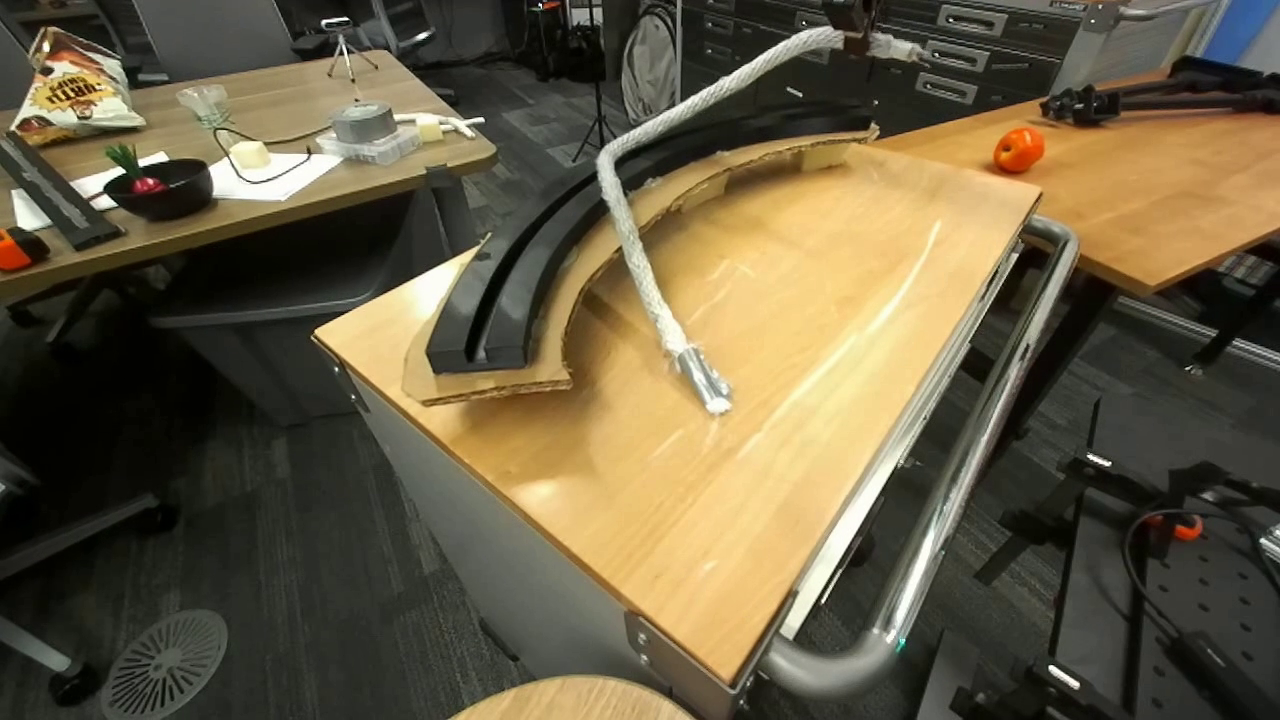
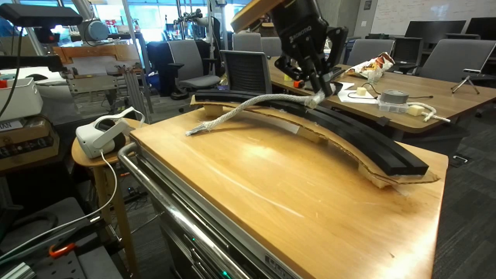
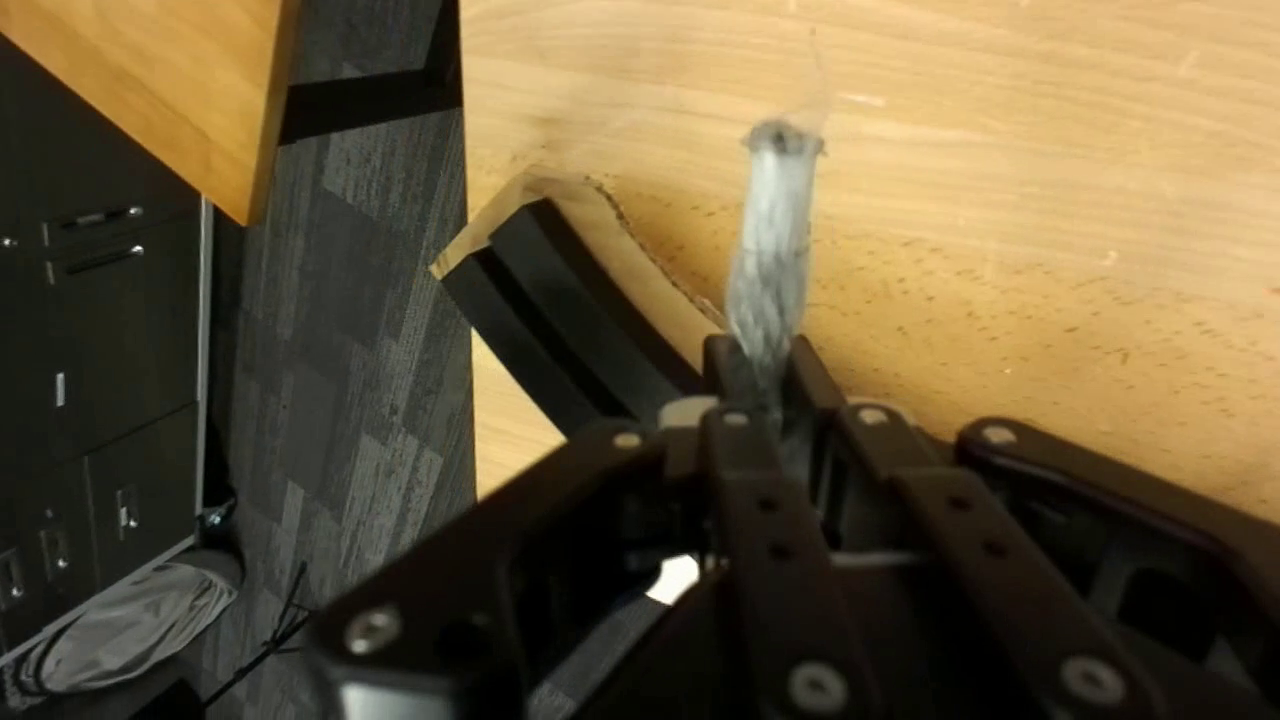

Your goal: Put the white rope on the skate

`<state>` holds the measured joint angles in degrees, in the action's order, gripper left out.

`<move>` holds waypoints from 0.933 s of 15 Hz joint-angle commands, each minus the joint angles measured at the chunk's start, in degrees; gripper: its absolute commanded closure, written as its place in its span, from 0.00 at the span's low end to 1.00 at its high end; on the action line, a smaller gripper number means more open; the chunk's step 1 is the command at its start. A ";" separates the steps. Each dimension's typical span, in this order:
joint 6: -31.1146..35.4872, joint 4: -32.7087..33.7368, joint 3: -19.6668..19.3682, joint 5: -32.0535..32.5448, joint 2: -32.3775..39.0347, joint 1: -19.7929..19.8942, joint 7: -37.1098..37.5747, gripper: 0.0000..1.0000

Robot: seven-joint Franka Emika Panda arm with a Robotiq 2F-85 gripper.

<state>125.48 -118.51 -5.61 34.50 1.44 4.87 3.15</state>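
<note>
Braided white rope (image 1: pixel 626 222), sharply bent, silvery-ended, curved black skate (image 2: pixel 345 126)

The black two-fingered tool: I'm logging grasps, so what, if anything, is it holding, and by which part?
The tool holds the thick, pale grey-white braided rope near one end, which juts out a little past the grip.

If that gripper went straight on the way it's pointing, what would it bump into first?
Past the rope it holds, the gripper would probably meet the tabletop beside the skate: the wrist view shows it ahead, but depth is unclear, so possibly the skate instead.
</note>
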 commanded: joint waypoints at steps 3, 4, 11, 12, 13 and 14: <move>-3.61 7.52 -0.65 -4.71 2.69 1.17 -14.87 0.97; -4.05 8.53 -0.80 -5.66 3.49 1.34 -17.18 0.97; -11.13 17.94 -0.70 -9.78 12.08 2.53 -32.14 0.97; -11.26 19.11 -0.81 -8.78 13.14 2.61 -32.73 0.97; -11.43 20.21 -0.83 -8.24 14.05 2.73 -33.65 0.97; -11.65 21.27 -0.83 -8.03 14.91 2.87 -34.51 0.97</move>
<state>116.33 -103.05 -6.52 26.07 12.91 7.17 -27.48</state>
